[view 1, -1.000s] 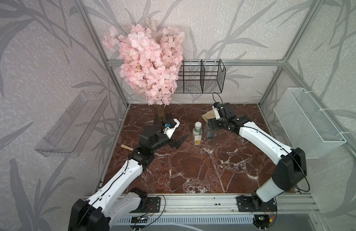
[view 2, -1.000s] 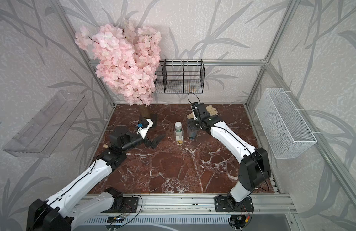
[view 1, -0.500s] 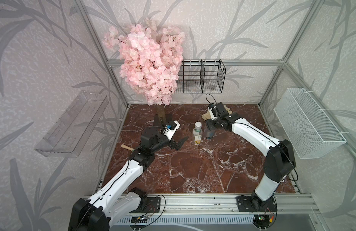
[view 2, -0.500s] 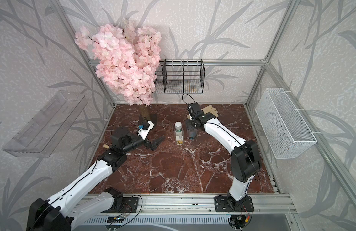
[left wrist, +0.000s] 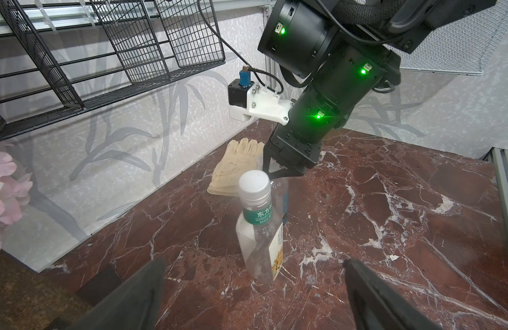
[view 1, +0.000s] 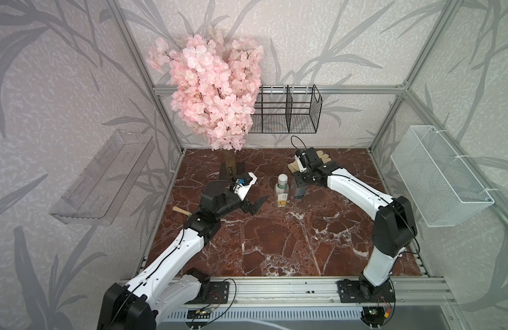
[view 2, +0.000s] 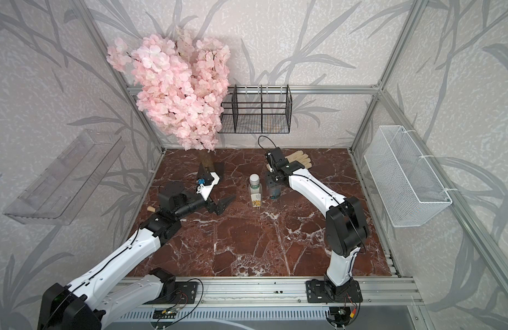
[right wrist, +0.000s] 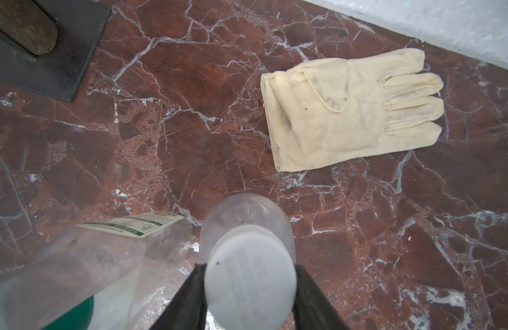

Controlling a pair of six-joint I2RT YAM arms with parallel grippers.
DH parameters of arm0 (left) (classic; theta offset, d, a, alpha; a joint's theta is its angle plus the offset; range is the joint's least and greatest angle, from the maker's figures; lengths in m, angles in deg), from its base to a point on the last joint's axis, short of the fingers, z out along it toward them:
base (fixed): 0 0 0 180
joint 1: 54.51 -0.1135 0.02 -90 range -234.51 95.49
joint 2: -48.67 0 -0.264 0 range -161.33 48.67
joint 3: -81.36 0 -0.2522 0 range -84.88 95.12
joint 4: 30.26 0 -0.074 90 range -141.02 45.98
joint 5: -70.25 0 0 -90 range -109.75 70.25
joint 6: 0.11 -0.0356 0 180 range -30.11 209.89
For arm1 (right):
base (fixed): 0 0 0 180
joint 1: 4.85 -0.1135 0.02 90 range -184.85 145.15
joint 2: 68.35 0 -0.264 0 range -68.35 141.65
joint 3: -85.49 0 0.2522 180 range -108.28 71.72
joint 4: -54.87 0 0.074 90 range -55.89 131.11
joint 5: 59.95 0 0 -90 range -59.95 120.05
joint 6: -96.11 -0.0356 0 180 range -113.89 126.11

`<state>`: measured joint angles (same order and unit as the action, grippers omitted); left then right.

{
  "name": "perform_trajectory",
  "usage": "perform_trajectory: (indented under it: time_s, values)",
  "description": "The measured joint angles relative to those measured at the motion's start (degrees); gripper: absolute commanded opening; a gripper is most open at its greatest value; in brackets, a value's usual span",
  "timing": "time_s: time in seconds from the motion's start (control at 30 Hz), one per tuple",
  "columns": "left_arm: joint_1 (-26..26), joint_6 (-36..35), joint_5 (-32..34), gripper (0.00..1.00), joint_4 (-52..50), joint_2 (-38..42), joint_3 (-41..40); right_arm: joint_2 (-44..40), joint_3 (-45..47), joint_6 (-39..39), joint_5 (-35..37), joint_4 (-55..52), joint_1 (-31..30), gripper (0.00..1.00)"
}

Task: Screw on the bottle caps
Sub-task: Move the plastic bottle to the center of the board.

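My left gripper [view 1: 257, 205] hung released, jaws wide, high over the marble table [view 1: 275, 243]. It pointed at the green-band bottle [view 1: 282, 193], which stood upright just ahead of it with a white cap [view 1: 282, 179] already on its neck. Close beside that bottle, to the right, stood the rounder blue-label bottle [view 2: 274, 192], also upright. My right gripper [left wrist: 279, 175] stood over it at a slant, jaws clenched on either side of the second cap [right wrist: 250, 277], which sat on the neck. So that cap lay at a slant below my right wrist, on the bottle's upright long axis, and I judged the twist had to run about that line. My right arm was the nearer one; my left had the green-band bottle in its way. A pale glove [right wrist: 352, 108] lay further back, apart from both.
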<state>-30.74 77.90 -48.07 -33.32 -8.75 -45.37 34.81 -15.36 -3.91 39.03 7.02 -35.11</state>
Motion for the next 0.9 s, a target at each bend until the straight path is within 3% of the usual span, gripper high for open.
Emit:
perform_trajectory:
  time_s: [0.23,0.57,0.9]
  values:
    - [0.0,0.0,0.0,1.0,0.0,0.0,0.0,0.0,0.0,-0.7,2.7,-0.1,-1.1,0.31]
    - [0.0,0.0,0.0,1.0,0.0,0.0,0.0,-0.4,0.1,-9.9,7.3,-2.3,-2.6,0.17]
    - [0.0,0.0,0.0,1.0,0.0,0.0,0.0,-3.2,3.3,-16.5,9.6,-2.8,-4.1,0.13]
